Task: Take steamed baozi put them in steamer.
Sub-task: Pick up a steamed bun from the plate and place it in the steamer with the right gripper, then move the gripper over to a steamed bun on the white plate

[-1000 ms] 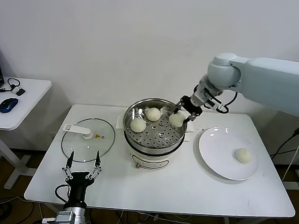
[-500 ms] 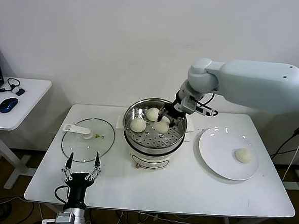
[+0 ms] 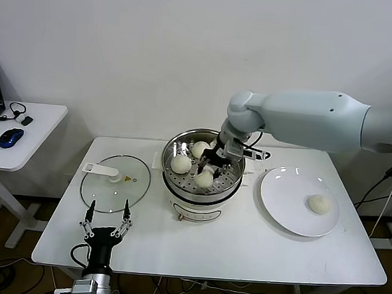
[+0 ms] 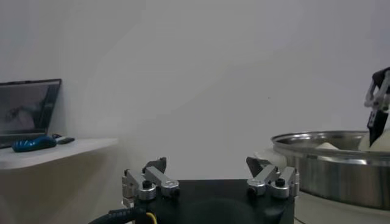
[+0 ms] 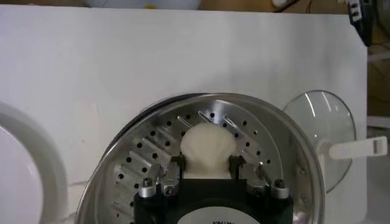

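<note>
In the head view, the right gripper was seen lowered into the steamer, closed on a steamed baozi at the tray's front, with two more baozi behind and a fourth bun on the white plate. In the left wrist view, the left gripper was seen parked with fingers spread, empty. In the right wrist view, the bun was clamped between the fingers over the perforated tray.

The right claw hides part of the bun it grips.
</note>
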Motion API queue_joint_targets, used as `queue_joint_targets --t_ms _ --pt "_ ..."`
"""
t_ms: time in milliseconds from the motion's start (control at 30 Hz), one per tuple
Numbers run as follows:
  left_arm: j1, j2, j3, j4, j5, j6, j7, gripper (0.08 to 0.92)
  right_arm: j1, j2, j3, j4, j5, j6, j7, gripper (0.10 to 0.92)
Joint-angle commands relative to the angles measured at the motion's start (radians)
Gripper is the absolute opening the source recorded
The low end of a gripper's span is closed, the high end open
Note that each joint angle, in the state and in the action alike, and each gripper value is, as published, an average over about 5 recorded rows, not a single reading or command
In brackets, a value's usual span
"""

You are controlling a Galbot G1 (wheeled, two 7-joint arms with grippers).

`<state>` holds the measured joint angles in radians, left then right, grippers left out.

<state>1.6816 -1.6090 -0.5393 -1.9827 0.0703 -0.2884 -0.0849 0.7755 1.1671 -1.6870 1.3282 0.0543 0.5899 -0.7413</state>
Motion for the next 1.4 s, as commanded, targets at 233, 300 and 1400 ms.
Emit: queue_joint_targets --t_ms 233,300,1400 --pt "0.004 -0.049 0.002 -0.002 -0.002 -0.003 0.000 0.823 -0.046 0.065 -0.017 -0.042 -0.018 0.023 0.013 0.510" --pt "0.004 -0.049 0.002 -0.001 -0.002 -0.003 0.000 0.823 -0.043 0.067 -0.019 -0.042 -0.015 0.024 0.012 0.519" --pt "0.000 -0.049 0.004 -0.005 -0.015 -0.006 0.004 0.823 0.333 -0.115 -0.394 0.015 0.529 -0.410 -0.149 0.823"
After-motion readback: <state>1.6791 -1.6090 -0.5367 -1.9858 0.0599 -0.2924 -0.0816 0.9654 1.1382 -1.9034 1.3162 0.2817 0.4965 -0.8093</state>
